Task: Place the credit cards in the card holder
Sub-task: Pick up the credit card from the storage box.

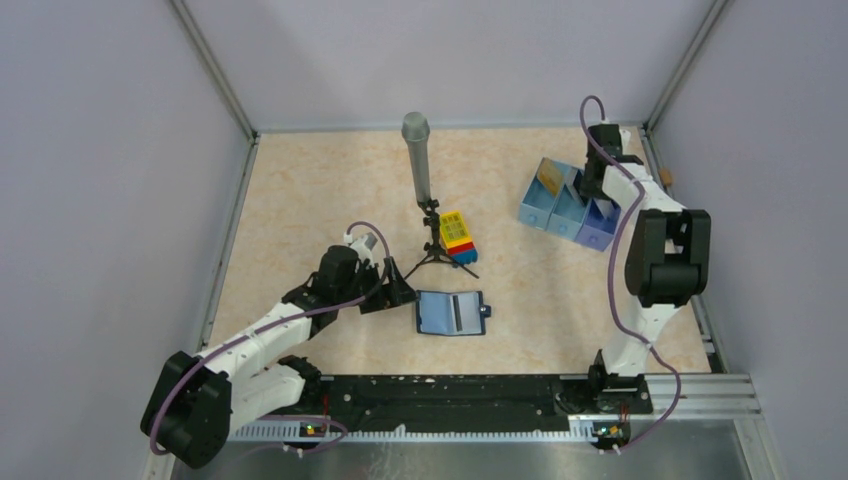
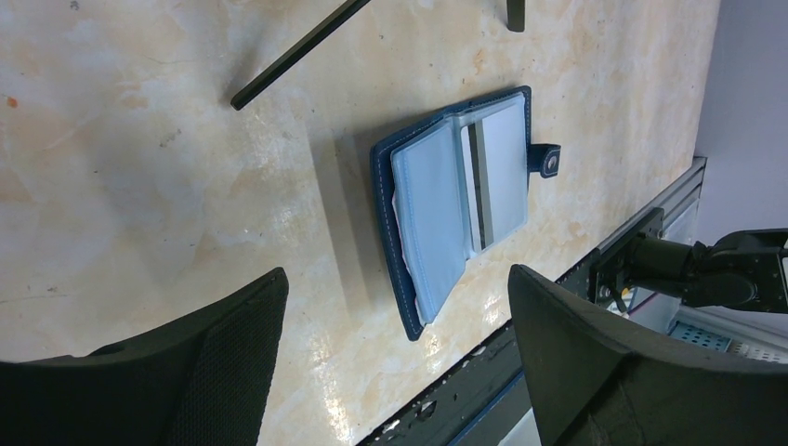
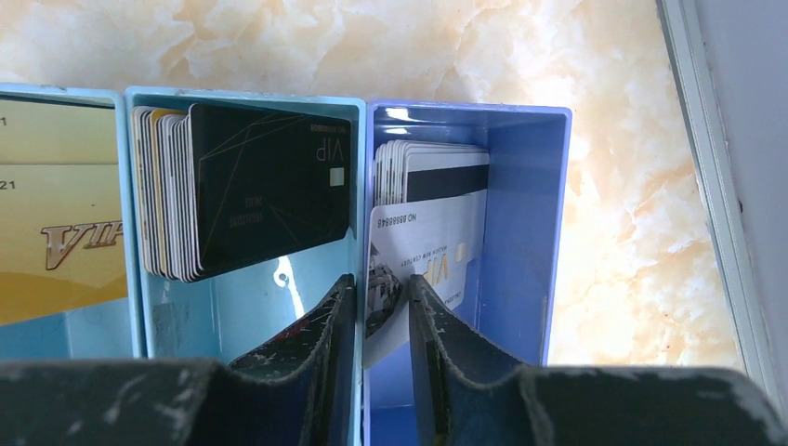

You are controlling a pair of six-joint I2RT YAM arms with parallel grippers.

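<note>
The table is a glossy, marble-patterned beige slab, fenced by plain grey walls. Its near edge is hidden under a black rail.

The left arm lies low across the near left. The left gripper stands spread wide and holds nothing. Its textured black pads run off the bottom of the wrist view. The right arm reaches to the far right, and in the overhead view its own links cover its tip.

A grey cylinder on a thin black tripod stands mid-table. Just beside it is a brick block with a yellow top.

The tray is smooth pale blue plastic with three box-shaped compartments. The rightmost one is a deeper blue, and the leftmost is cut off in the wrist view.

The card holder lies open on the table, just in front of the left gripper. It has a stitched navy cover, lighter blue sleeves and a snap tab. One pale card with a dark stripe shows inside.

The credit cards stand packed on edge in the tray. A gold card is partly out of view on the left. A matte black card fronts the middle stack. A white card fronts the right stack.

The right gripper is narrow, with its scuffed fingers either side of the white card's lower corner. I cannot tell whether they pinch it, nor whether the compartment wall sits between them too.
</note>
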